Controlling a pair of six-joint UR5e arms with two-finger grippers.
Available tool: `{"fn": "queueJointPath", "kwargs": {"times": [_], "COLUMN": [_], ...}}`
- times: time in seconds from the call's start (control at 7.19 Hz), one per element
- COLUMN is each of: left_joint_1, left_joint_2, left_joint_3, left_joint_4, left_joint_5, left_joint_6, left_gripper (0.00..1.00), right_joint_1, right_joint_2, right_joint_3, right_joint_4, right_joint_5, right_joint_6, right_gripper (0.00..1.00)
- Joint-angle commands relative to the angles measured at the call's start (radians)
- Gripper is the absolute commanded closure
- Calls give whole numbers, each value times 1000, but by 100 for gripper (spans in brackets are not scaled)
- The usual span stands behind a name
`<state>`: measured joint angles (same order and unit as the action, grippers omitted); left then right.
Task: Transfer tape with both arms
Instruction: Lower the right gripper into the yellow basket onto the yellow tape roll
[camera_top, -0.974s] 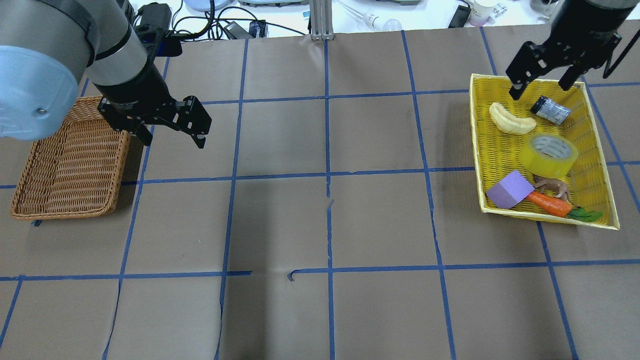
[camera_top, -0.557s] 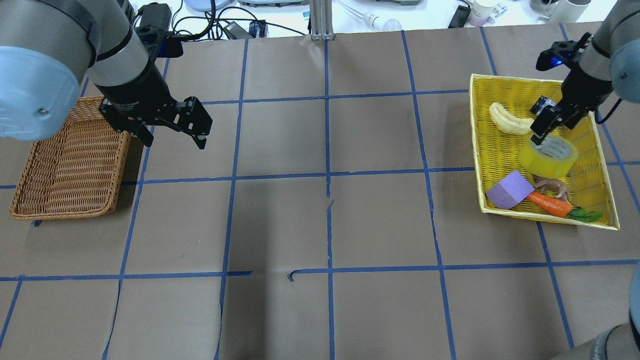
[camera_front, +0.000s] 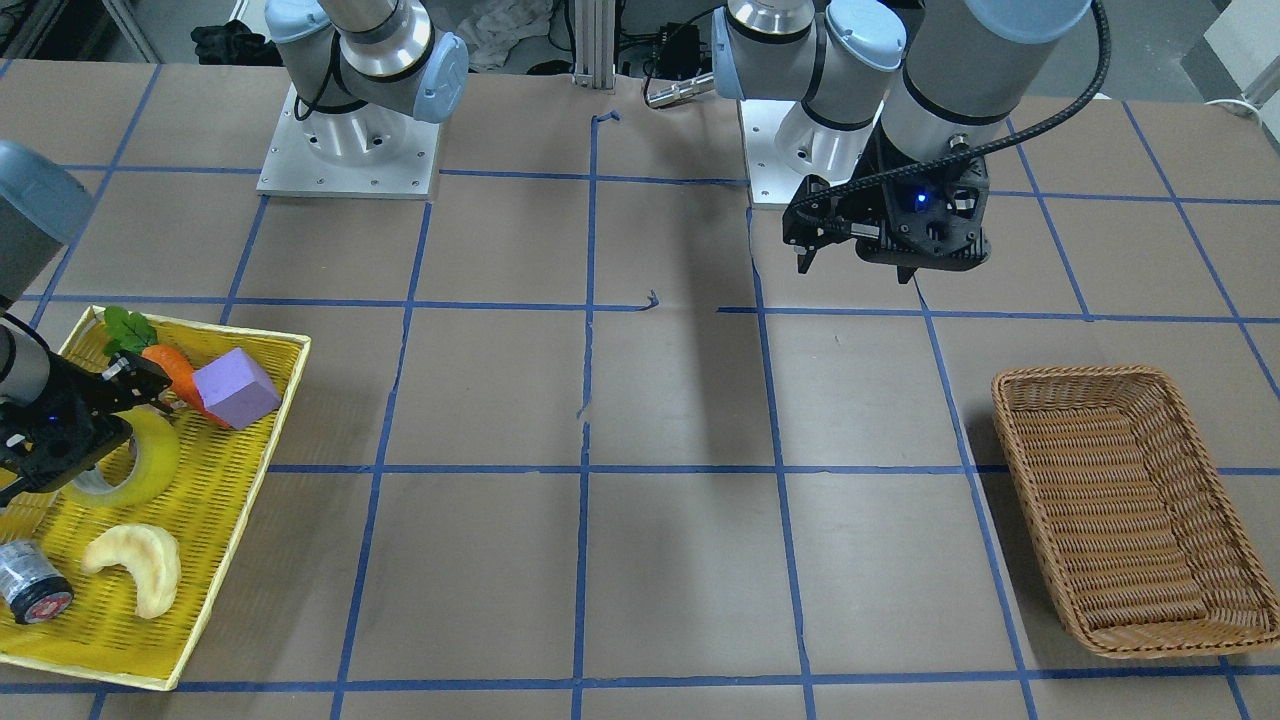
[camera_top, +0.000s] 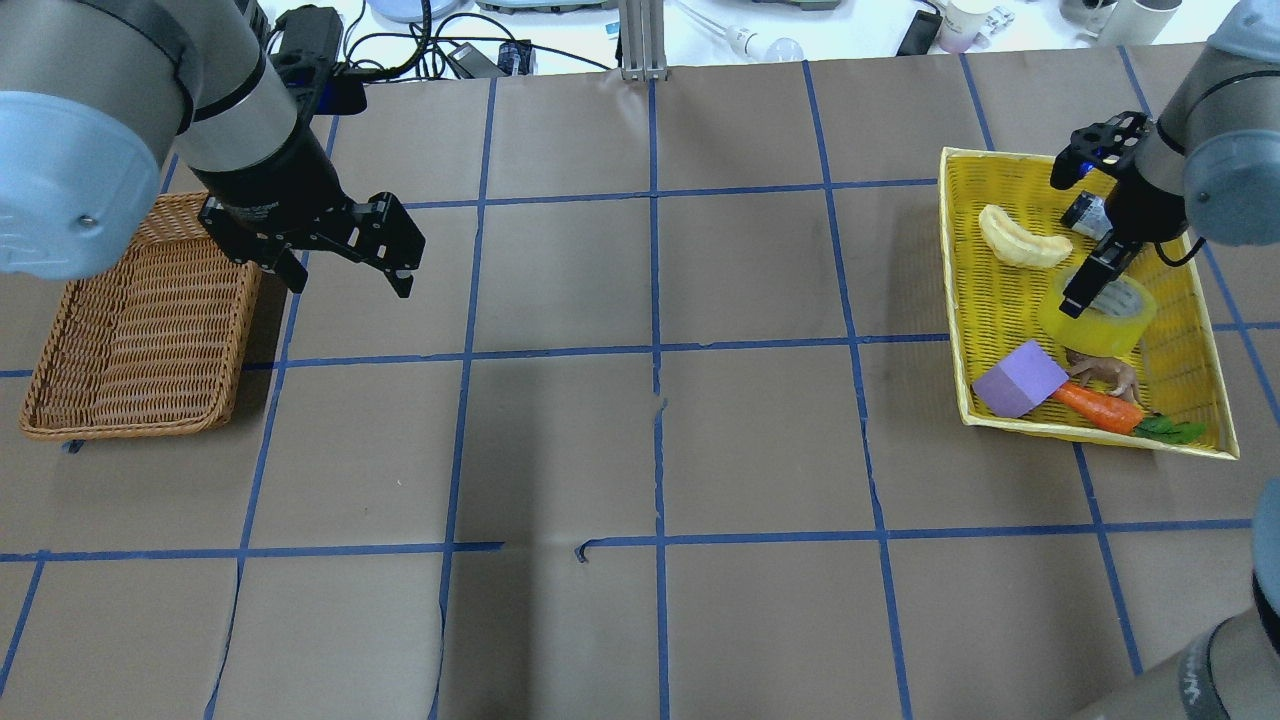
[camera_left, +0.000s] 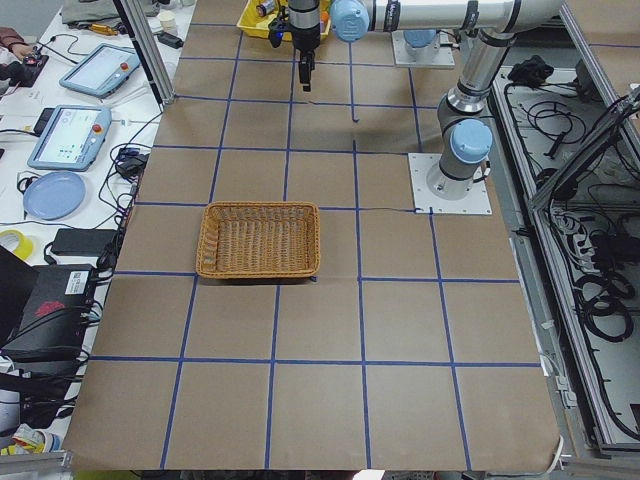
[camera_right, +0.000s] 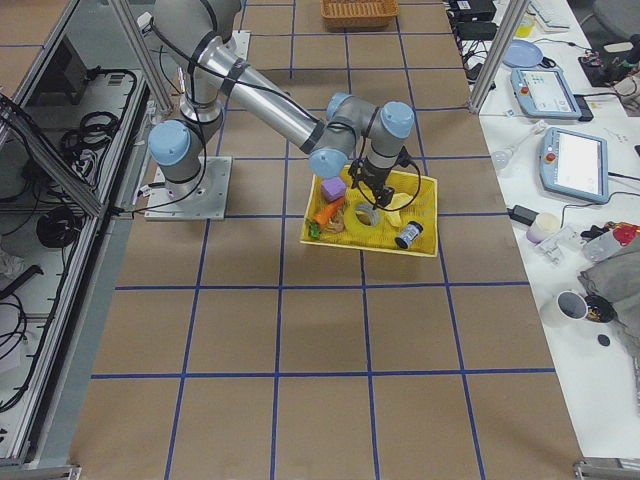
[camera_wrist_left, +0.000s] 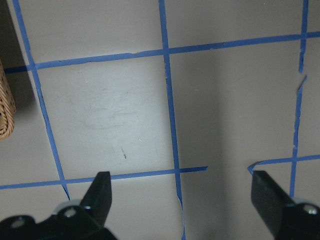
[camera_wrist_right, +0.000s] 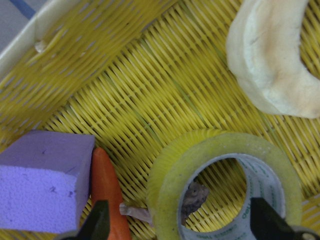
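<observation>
tape (camera_top: 1100, 335) lies in yellow tray (camera_top: 955, 300), right end of desk, core hole facing up, one edge propped on a small brown figure. right gripper (camera_wrist_right: 182, 220) sits directly above it, fingers spread wide, holding nothing. Roll sits off-centre toward one finger, so that tip looks over the ring wall, not outside it. left gripper (camera_top: 345, 270) is well apart, beside wicker basket (camera_top: 130, 320), fingers released. Roll's near edge is cut off in the wrist view; contact can't be told.
</observation>
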<state>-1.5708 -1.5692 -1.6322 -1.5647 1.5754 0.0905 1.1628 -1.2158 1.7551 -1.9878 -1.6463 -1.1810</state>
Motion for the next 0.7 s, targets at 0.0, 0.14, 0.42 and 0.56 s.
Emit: {"fn": "queueJointPath", "kwargs": {"times": [0.0,0.14,0.42,0.56], "left_joint_1": [0,0,0,0], "left_joint_2": [0,0,0,0], "left_joint_3": [0,0,0,0], "left_joint_4": [0,0,0,0], "left_joint_5": [0,0,0,-2], "left_joint_6": [0,0,0,0], "left_gripper": [0,0,0,0], "right_joint_1": [0,0,0,0], "right_joint_2": [2,9,10,9], "right_joint_3": [30,30,38,37], "right_joint_4": [-19,-19,-17,-17], "right_joint_5": [-24,-30,-33,-50], "right_joint_6": [-12,-11,1,14], "right_gripper": [23,57,95,100]}}
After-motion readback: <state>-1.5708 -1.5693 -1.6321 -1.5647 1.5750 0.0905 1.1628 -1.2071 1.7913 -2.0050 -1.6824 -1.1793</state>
